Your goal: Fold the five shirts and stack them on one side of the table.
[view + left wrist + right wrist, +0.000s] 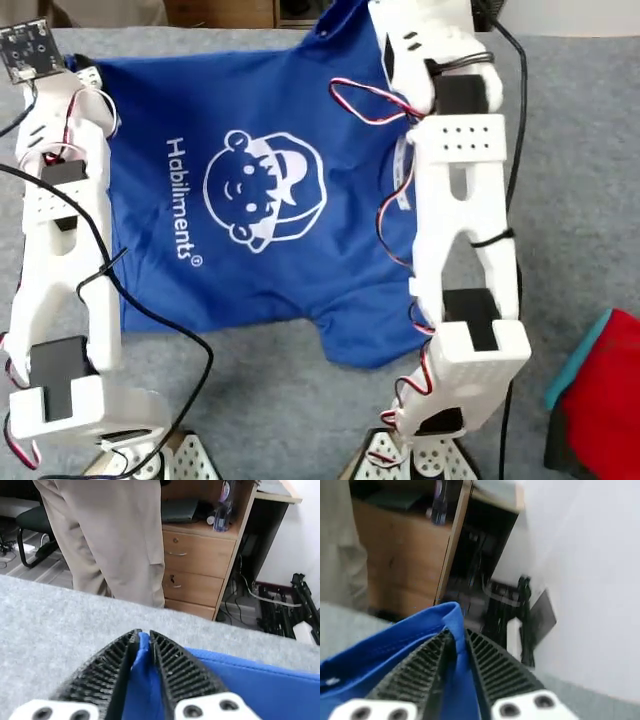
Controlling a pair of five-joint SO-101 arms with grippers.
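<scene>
Blue shirt (250,200) cloth is pinched at two places. The left gripper (141,634) has its ribbed jaws clamped together on a thin fold of blue fabric, and the right gripper (456,632) is likewise closed on a raised blue edge that stands up between its jaws.

In the high view the two holds sit along the shirt's upper edge. The left one is at the corner in the upper left of the frame and the right one is near the upper middle, probably at a sleeve or shoulder, though the arm covers that spot.

From there the shirt hangs with its print showing over the grey desk (250,400) between the two arms. One sleeve lies towards the lower middle of the frame.

I judge the shirt light, thin and wholly limp. It will sag and drape from wherever it is held, and slack cloth between the holds will droop, so the two holds should stay level and well spread. Hems and seams give the surest bite, being doubled cloth, while a single layer could slip from the jaws or drag on the felt-like desk.

At the right edge of the frame lies a red and teal pile (600,390).
</scene>
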